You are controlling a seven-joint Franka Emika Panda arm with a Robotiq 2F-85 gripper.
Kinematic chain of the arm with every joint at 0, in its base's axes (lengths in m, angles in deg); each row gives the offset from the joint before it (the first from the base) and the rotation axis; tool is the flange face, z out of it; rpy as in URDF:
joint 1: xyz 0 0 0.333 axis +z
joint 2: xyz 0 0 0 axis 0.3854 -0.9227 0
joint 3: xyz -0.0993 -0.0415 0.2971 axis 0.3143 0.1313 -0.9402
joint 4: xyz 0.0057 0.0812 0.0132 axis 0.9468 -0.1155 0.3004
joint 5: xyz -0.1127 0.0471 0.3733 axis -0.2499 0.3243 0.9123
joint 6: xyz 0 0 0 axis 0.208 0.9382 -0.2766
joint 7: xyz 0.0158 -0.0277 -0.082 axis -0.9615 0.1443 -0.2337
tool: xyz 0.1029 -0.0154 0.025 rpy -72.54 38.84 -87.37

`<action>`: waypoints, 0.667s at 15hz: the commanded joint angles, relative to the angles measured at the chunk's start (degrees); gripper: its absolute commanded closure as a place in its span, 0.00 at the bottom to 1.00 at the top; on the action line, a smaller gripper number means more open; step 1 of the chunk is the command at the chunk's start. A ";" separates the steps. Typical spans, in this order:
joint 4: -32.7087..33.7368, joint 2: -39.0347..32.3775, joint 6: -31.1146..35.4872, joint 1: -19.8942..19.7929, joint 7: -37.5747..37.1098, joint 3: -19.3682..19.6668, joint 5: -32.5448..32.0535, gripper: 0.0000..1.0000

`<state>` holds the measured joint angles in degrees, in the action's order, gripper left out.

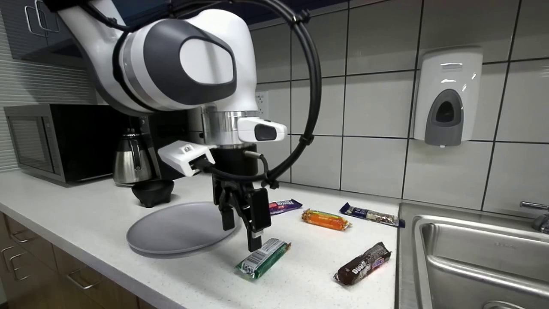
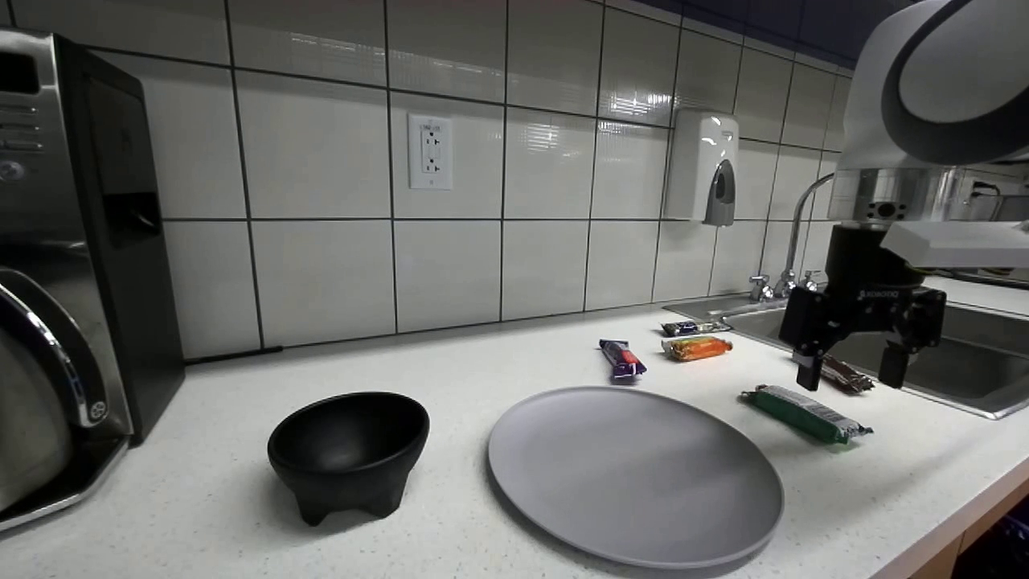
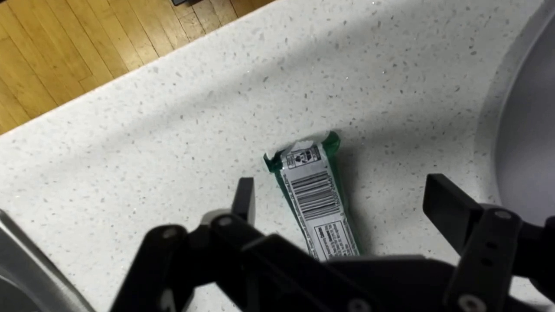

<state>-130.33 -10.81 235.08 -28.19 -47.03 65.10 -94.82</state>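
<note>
We see a wall [image 2: 321, 145] of big pale tiles [image 2: 313, 277], all in straight rows. Light makes shiny patches [image 2: 635, 107] on some of them. A plug socket [image 2: 431, 152] and a white soap box [image 1: 448, 90] are on the wall. Below, we see a long white counter [image 1: 313, 266] with gray dots, and brown drawers [image 1: 94, 274] under it. We also see a silver sink [image 1: 472, 244] with a curved tap [image 2: 795, 233], a microwave [image 1: 85, 141] with a black side, and dark cupboards [image 1: 21, 45] up high. The floor [image 3: 86, 52] is yellow-brown wood.

Green-and-white wrapper [image 2: 806, 416] with black barcode stripes, black tool [image 2: 850, 378], grey plate [image 2: 635, 482], grey-speckled white counter [image 3: 195, 130]
</note>
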 commanded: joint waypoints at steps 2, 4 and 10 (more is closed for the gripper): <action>0.89 -3.59 4.09 -0.95 0.23 0.11 -1.16 0.00; 1.57 -5.10 5.15 -0.90 0.39 0.45 -0.98 0.00; 4.41 -9.30 6.03 -0.58 0.07 1.35 -1.54 0.00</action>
<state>-128.33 -17.47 240.67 -28.21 -47.03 66.10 -94.82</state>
